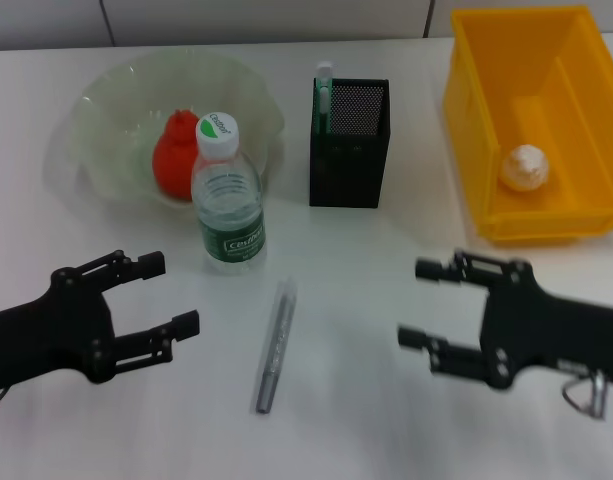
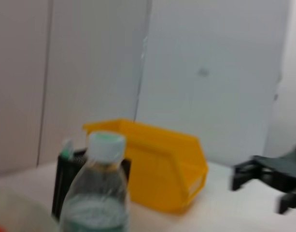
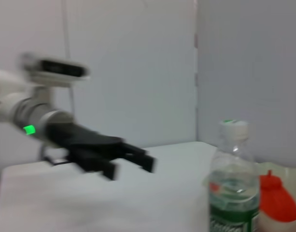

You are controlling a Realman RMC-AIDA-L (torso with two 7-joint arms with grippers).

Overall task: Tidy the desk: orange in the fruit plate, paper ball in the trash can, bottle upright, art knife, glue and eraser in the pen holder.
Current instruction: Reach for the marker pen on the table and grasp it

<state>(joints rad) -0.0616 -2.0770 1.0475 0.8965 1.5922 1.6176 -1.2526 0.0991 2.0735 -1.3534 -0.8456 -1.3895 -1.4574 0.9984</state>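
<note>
Two grippers hovered low over the desk, both empty, jaws spread wide.

L to R, head view:

- L gripper [image 1: 161, 297] at near-left edge, fingers apart, holding nothing. Pointed toward centre.
- Plate [image 1: 106, 100] far left, translucent, w/ orange-red item [image 1: 174, 155] already inside. Shape odd for an orange; looks capped in R wrist view. Can't tell for sure.
- Bottle [image 1: 227, 195] upright just in front of plate's rim, cap on, water inside. Judged done.
- Knife [image 1: 274, 347] lying flat mid-desk, between the two grippers, long axis running near-to-far. Slim grey stick, stiff, light, prob. smooth and slippery. Best grip: across the narrow body near the middle, jaws closing side to side; low profile means fingertips must get close to the desk. Should go in end-first.
- Holder [image 1: 350, 142] black mesh, behind knife, well apart from it. One green-topped item [image 1: 324, 95] standing in its left corner, maybe the glue; eraser not visible.
- Bin [image 1: 531, 120] yellow, far right, paper ball [image 1: 525, 167] inside. Done.
- R gripper [image 1: 426, 303] near-right, open wide, empty, facing knife.

Knife seemed the main thing left; either gripper is near it.
</note>
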